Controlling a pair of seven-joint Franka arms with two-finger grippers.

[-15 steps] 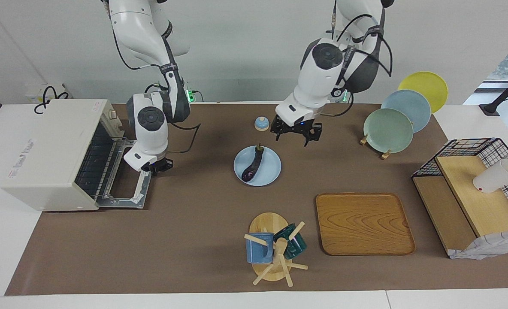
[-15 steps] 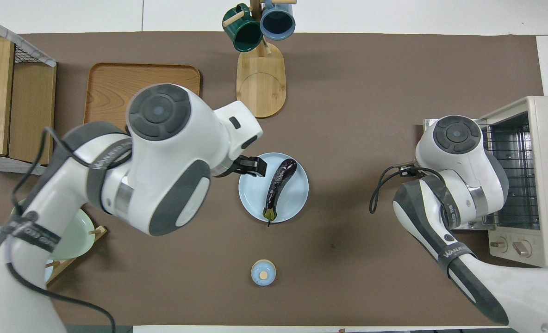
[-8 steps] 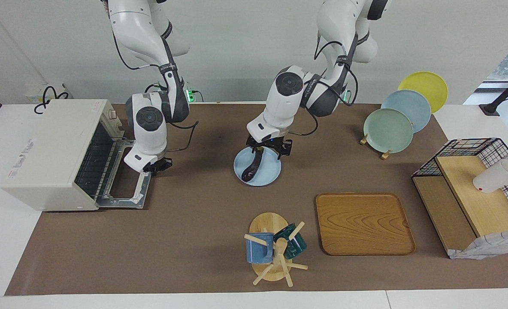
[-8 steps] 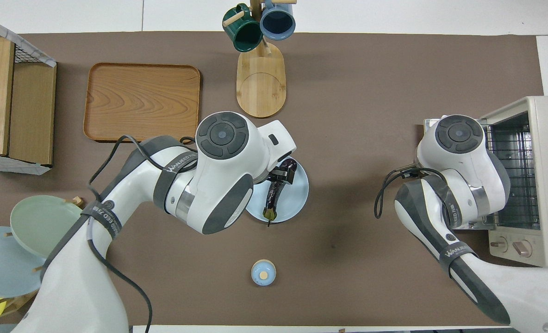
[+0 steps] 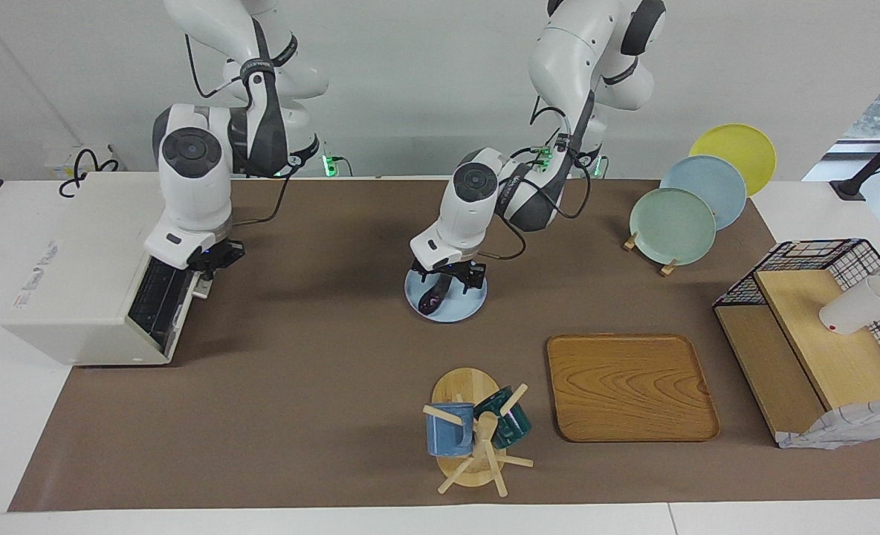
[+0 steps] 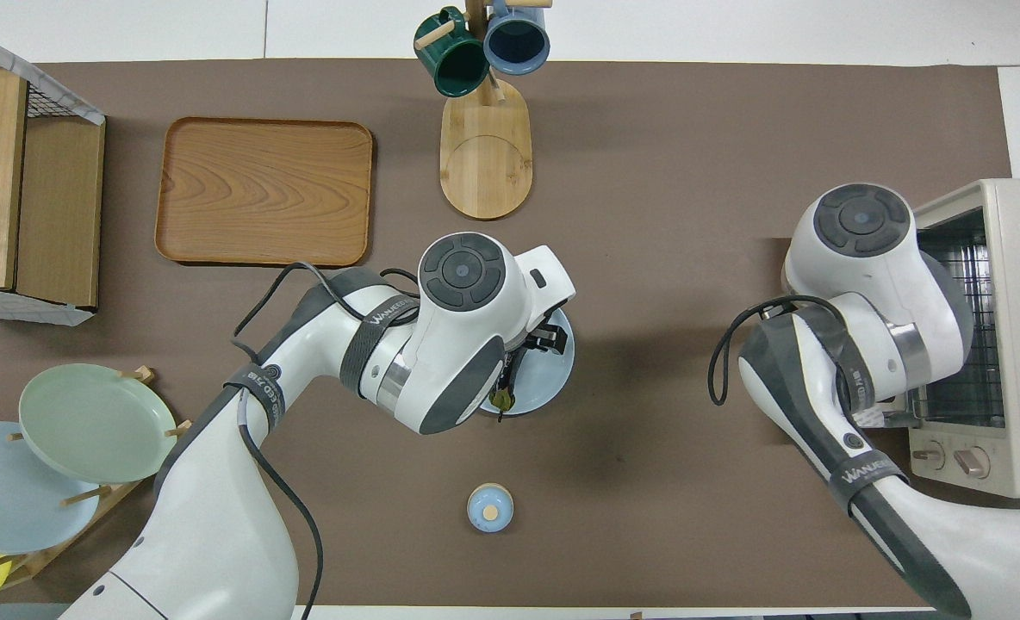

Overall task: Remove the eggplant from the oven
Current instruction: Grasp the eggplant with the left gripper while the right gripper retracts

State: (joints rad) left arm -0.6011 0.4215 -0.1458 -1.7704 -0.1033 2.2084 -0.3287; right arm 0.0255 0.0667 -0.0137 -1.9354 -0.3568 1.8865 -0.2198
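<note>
Facing view: the left tool [image 5: 451,278] is down on the eggplant [image 5: 435,295], which lies on the light blue plate [image 5: 464,307] mid-worktop, well clear of the oven [image 5: 87,271]; whether its fingers have closed on the eggplant, I cannot tell. The right tool [image 5: 213,256] sits at the oven door's [image 5: 162,297] upper edge, door about half open; its grip cannot be made out either.
</note>
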